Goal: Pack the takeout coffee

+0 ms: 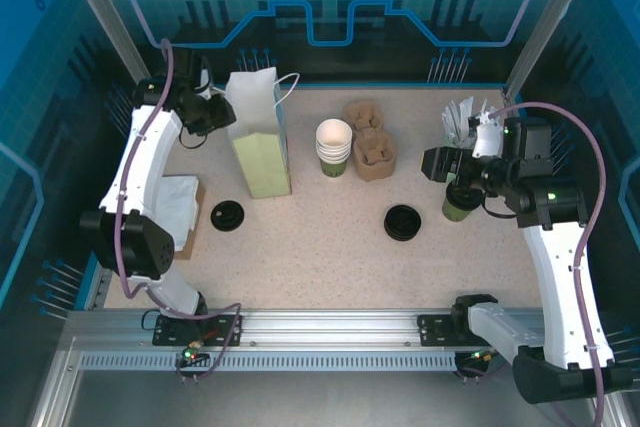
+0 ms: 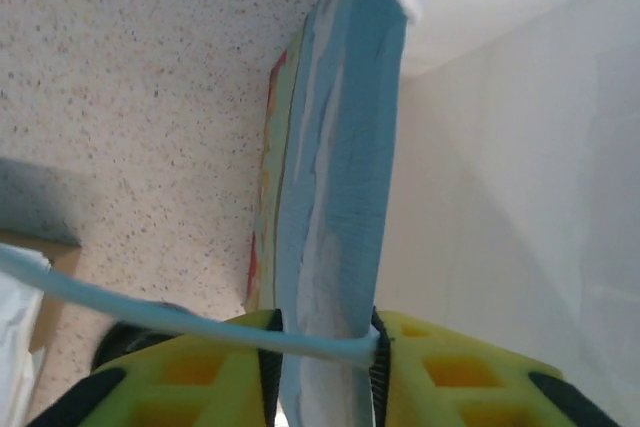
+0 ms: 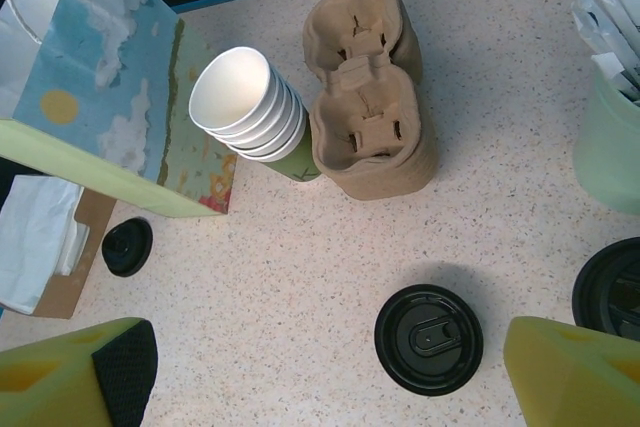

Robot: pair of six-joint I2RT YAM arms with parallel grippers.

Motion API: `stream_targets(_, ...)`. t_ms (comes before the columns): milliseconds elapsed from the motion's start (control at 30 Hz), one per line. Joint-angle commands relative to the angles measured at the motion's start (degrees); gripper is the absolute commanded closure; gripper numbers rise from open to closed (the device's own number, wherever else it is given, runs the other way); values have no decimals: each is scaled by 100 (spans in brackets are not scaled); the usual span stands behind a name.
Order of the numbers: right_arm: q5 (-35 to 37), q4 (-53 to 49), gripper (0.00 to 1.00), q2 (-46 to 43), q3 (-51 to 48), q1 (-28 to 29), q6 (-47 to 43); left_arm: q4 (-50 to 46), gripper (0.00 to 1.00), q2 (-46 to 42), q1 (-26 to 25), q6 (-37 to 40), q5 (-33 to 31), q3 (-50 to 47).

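Closing the left hand on the bag (image 2: 340,147) wall, holding the right hand (image 3: 325,372) wide near the coffee (image 1: 456,211). Risks tearing or toppling the bag if tugged sideways.

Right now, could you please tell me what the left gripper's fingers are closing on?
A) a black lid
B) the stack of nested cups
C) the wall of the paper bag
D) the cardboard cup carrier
C: in the left wrist view, the left gripper has its yellow fingers on either side of the paper bag wall, still closing.
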Motion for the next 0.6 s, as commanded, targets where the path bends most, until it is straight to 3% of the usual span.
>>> stream_targets(0, 29, -20, 8, -68, -70, 78, -6, -114, 78, 44, 29, 88, -110, 236)
stream_targets(200, 24, -73, 8, -33, -62, 89, -23, -180, 99, -89, -53, 128, -77, 263)
stream_targets(567, -20, -40, 8, 10, -201, 128, 62, -295, 100, -1054, -611, 11, -185, -196)
